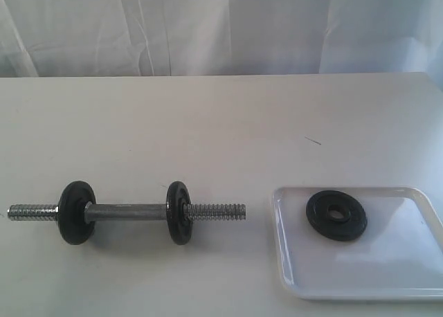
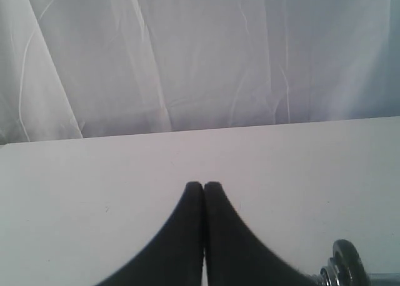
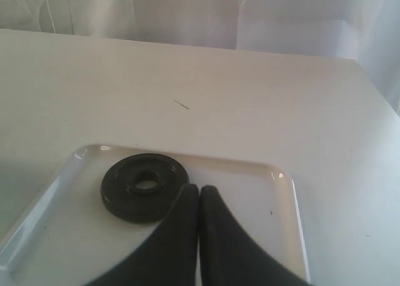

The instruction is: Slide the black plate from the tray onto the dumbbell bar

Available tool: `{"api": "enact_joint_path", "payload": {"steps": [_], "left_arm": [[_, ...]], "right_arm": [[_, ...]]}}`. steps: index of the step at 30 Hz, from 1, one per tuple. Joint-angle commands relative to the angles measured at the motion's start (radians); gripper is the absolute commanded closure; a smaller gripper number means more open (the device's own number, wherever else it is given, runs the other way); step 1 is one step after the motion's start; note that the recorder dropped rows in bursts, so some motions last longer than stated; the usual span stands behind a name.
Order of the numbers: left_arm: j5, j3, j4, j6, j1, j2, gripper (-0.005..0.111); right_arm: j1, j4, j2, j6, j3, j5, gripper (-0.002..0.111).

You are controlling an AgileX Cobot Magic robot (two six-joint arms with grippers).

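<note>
1 plate [image 1: 336, 216] flat in 1 tray [image 1: 408, 261], right of 1 bar [image 1: 128, 211] on table [image 1: 221, 123].
Bar carries 2 discs [image 1: 76, 212]; left claw [image 2: 204, 186] and right claw [image 3: 199, 189] both closed, empty.

black plate [image 1: 337, 215], white tray [image 1: 415, 279]

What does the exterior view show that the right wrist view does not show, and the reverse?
Only the exterior view: the dumbbell bar, with two black discs on it. Only the right wrist view: the right gripper, shut and empty. Both: the black plate lying flat in the white tray, on the table.
</note>
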Motion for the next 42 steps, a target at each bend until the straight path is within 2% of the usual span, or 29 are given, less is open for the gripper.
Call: {"api": "enact_joint_path", "payload": {"steps": [1, 13, 16, 23, 28, 32, 36, 39, 42], "left_arm": [[-0.014, -0.008, 0.002, 0.002, -0.006, -0.002, 0.107], [-0.038, -0.008, 0.002, -0.008, -0.006, -0.002, 0.107], [-0.075, -0.008, 0.009, 0.045, -0.006, 0.002, 0.107], [-0.112, -0.008, 0.009, 0.223, -0.023, 0.211, 0.107], [-0.108, -0.008, 0.009, 0.324, -0.1, 0.401, 0.107], [-0.072, -0.037, 0.009, 0.342, -0.184, 0.492, 0.107], [0.076, -0.13, -0.009, 0.342, -0.286, 0.558, 0.107], [0.215, -0.225, -0.076, 0.37, -0.363, 0.642, 0.107], [0.348, -0.304, -0.227, 0.534, -0.426, 0.767, 0.107]], "right_arm": [[0.002, 0.001, -0.006, -0.002, 0.002, -0.008, 0.108], [0.002, 0.001, -0.006, -0.002, 0.002, -0.008, 0.108], [0.002, 0.001, -0.006, -0.002, 0.002, -0.008, 0.108], [0.002, 0.001, -0.006, -0.002, 0.002, -0.008, 0.108], [0.002, 0.001, -0.006, -0.002, 0.002, -0.008, 0.108], [0.002, 0.001, -0.006, -0.002, 0.002, -0.008, 0.108], [0.002, 0.001, -0.006, -0.002, 0.002, -0.008, 0.108], [0.002, 0.001, -0.006, -0.002, 0.002, -0.008, 0.108], [0.002, 0.001, -0.006, -0.002, 0.002, -0.008, 0.108]]}}
